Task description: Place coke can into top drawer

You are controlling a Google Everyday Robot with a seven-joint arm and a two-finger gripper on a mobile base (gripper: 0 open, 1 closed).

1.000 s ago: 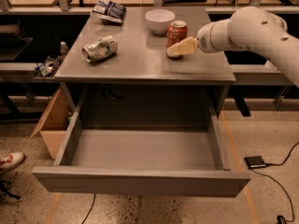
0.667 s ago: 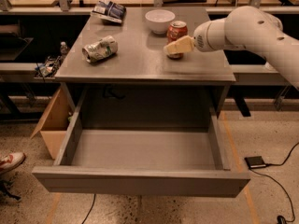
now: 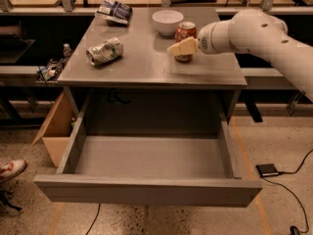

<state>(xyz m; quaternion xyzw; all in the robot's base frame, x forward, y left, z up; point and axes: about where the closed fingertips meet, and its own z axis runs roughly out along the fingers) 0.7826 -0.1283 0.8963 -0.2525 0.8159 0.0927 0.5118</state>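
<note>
1. The coke can (image 3: 186, 30) stands upright on the grey table (image 3: 146, 68), right of the middle of the top and just right of a white bowl (image 3: 167, 21). It is red-orange with a silver top. Pale markings show on its side, but no word on it can be read.
2. The gripper (image 3: 182, 47) is cream-coloured and sits directly in front of the can's lower half, covering it. It is open and has no grasp on the can.
3. The white arm (image 3: 254, 31) reaches in from the right edge of the table, low over the top.
4. The top drawer (image 3: 146, 194) is pulled fully out below the front edge. Its grey floor is bare, and the can is not in it.
5. A dented silver-green can (image 3: 104, 51) lies on its side near the left edge. Its print is too blurred to read.
6. A dark, crumpled packet (image 3: 114, 11) lies at the back left corner, and its label is also unreadable.
7. Nothing stands between the coke can and the front edge except the gripper.
8. On the floor, an open cardboard box (image 3: 55, 131) leans beside the drawer's left side. A shoe (image 3: 11, 169) shows at the far left, and a small black device (image 3: 268, 170) with a cable lies to the right.
</note>
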